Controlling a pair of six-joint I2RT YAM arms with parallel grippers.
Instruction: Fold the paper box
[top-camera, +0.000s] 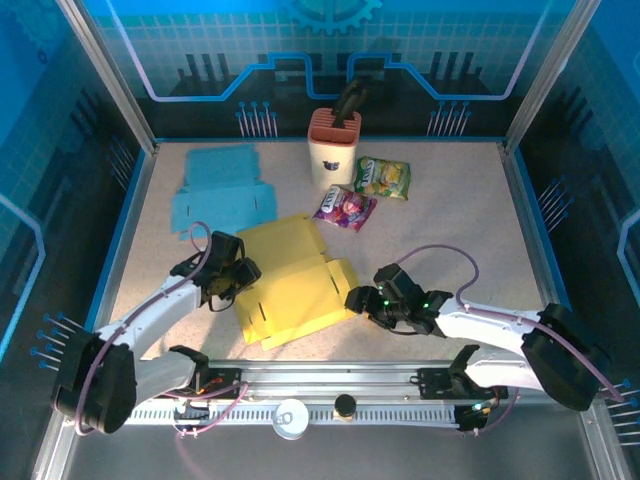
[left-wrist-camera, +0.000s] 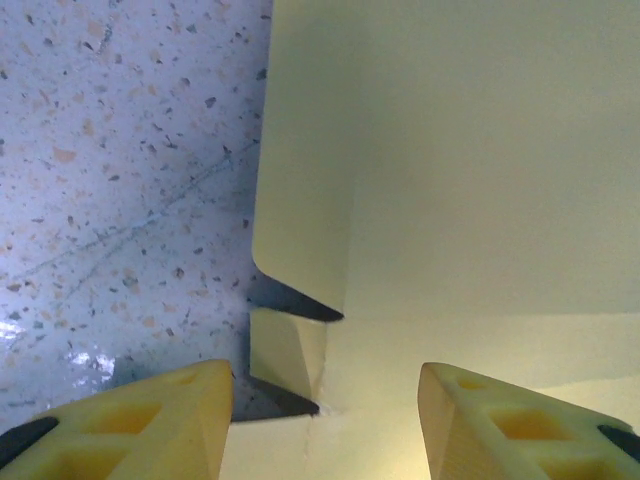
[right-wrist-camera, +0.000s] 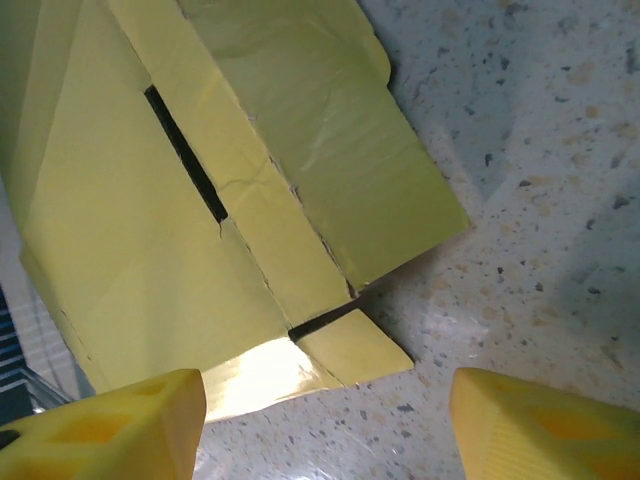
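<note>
Counting up: one yellow paper box (top-camera: 290, 280), one blue paper box (top-camera: 222, 195), one orange-topped holder (top-camera: 333, 150), and two snacks: green packet (top-camera: 383, 178), purple packet (top-camera: 345, 208).

Left tool (top-camera: 244, 273), right tool (top-camera: 353, 298), jaws apart

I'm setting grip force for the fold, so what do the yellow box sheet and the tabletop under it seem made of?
Yellow box sheet: probably thin paperboard, matte with a faint sheen; it shows pressed creases, die-cut slots and a small tear at one slot's end. Tabletop: a hard speckled surface, perhaps terrazzo-look stone or laminate; semi-gloss, with light glare beside the sheet.
</note>
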